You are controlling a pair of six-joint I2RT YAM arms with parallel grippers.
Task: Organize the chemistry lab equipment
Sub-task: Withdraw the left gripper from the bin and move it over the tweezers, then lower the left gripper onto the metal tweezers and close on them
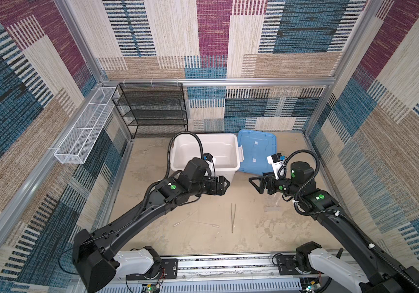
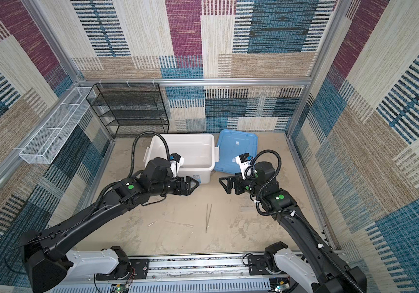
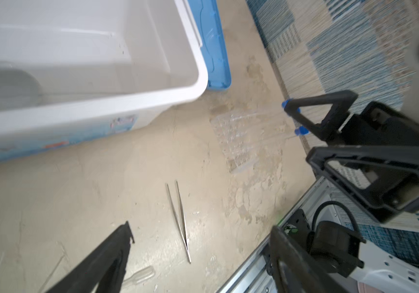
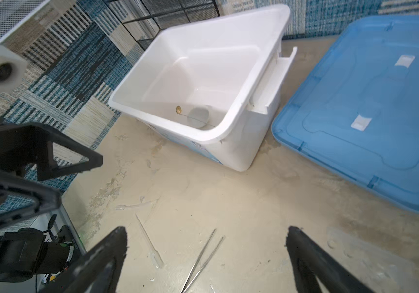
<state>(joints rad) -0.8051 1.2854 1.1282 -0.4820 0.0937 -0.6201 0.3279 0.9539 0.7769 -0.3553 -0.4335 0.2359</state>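
Thin metal tweezers [image 1: 233, 217] [image 3: 180, 220] lie on the floor between the arms, with two slim clear droppers [image 1: 185, 220] [image 4: 150, 243] to their left. A transparent tube rack [image 3: 239, 137] stands upright under my right gripper. Two blue caps of the test tubes [image 3: 301, 131] show beside it. Inside the white tub [image 4: 239, 106] sit a small white round dish [image 4: 198, 116] and the long thin spoon [image 4: 178, 109]. My left gripper [image 1: 225, 186] [image 3: 201, 225] hangs open above the floor in front of the tub. My right gripper [image 1: 254, 185] [image 4: 206, 229] faces it, open and empty.
The flat blue lid [image 1: 256, 149] lies right of the tub. A black mesh shelf [image 1: 152, 109] stands at the back left, and a white wire basket [image 1: 84, 132] hangs on the left wall. The rail with both arm bases [image 1: 226, 266] runs along the front edge.
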